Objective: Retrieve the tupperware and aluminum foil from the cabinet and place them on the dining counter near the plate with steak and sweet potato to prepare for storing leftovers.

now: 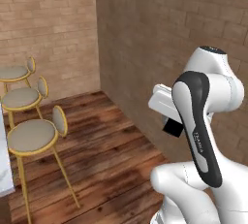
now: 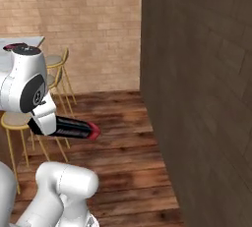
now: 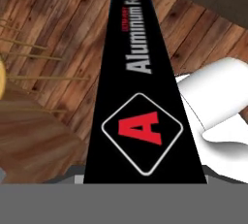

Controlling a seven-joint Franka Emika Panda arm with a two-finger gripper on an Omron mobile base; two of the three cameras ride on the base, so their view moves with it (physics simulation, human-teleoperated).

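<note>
The white arm is folded high over the wooden floor (image 2: 123,142) with its wrist turned sideways, and its gripper (image 2: 49,125), clamped on one end of the aluminum foil (image 2: 74,128), holds the black carton jutting level from the jaws, beside the gold-framed stools (image 1: 34,138).

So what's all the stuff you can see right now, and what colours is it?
long slim black aluminum foil carton: one, black with a red emblem and white lettering, held out over the floor in the gripper
round gold-framed stools: three, gold frames with beige seats, in a row at the left
white-grey marble dining counter: one, pale, behind the stools
wooden plank floor: brown, underneath everything
brick walls: tan, at the back and on the right side
gripper: one, white, shut on the carton
</note>
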